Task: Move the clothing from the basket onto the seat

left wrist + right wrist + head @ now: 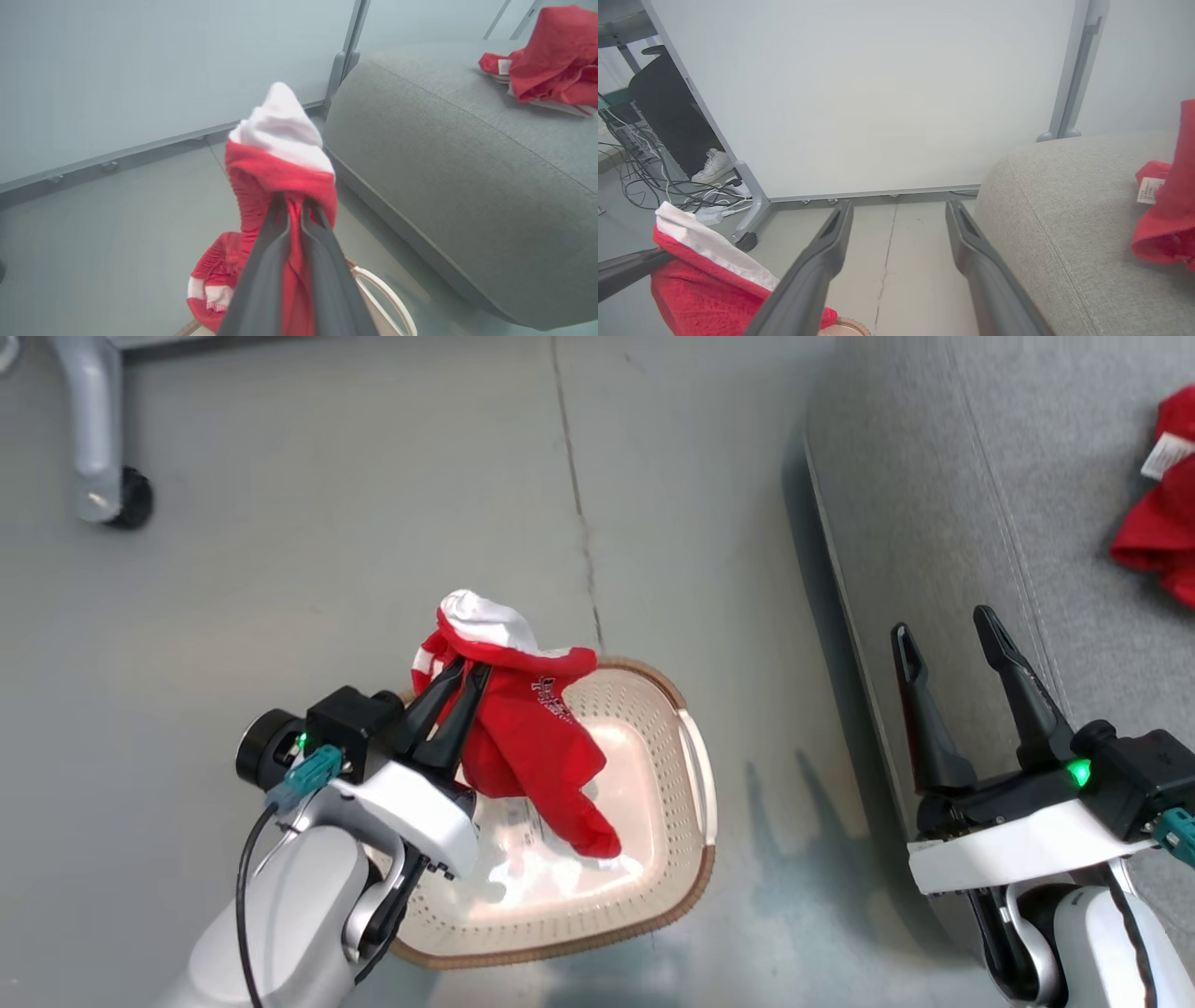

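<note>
Your left gripper (464,683), lower left, pinches the red clothing (546,728) tight so it can lift out of the basket (698,784) in the middle. Your right gripper (943,625), lower right, stands wide and empty by the sofa (980,476).

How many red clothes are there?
2. One soft red garment with white trim hangs from the left gripper, jaws shut, above the cream perforated plastic basket; one red heap lies on the grey fabric sofa, cut off, maybe hiding more.
</note>
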You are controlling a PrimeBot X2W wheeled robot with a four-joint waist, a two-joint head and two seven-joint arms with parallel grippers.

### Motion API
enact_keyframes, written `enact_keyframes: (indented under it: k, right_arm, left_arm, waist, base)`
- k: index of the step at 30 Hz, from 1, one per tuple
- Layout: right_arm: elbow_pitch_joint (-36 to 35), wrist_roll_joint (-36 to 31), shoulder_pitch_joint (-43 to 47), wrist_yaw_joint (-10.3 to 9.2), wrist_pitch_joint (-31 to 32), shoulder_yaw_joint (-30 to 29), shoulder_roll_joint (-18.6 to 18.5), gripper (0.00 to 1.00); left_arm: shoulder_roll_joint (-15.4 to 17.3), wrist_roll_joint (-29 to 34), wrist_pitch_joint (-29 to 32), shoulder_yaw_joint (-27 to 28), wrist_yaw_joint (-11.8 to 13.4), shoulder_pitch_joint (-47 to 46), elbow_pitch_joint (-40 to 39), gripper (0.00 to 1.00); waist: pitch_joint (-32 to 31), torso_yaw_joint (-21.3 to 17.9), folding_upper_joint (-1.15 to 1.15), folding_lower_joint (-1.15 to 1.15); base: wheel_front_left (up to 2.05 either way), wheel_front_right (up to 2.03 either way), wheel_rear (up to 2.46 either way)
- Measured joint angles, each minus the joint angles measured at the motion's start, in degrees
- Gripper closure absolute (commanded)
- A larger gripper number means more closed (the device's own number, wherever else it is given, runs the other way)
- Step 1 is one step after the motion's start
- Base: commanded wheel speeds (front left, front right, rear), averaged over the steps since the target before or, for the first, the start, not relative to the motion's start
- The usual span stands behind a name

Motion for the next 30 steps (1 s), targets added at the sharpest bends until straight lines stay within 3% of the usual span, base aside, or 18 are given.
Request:
enact_keyframes:
  k: [7,18,30]
  right_arm:
    - [1.11,-1.07,2.13,0.0,2.58,-1.32,-0.02,0.0]
    - [2.09,-0.71,5.65,0.0,5.03,-1.99,-0.02,0.0]
    - [2.89,0.33,10.07,0.0,6.5,-1.44,-0.03,0.0]
  left_arm:
    - [0.97,0.65,0.0,5.82,1.77,5.24,-9.37,1.0]
    - [-0.82,2.89,0.0,14.08,1.79,10.49,-19.15,1.0]
    - [-2.23,4.47,0.0,14.13,2.08,17.42,-23.13,1.0]
  waist:
    - [-5.86,2.67,0.0,0.0]
    - [-14.07,4.73,0.0,0.0]
    - [-22.61,5.09,0.0,0.0]
  base:
    - [0.0,0.0,0.0]
    - [0.0,0.0,0.0]
    - [0.0,0.0,0.0]
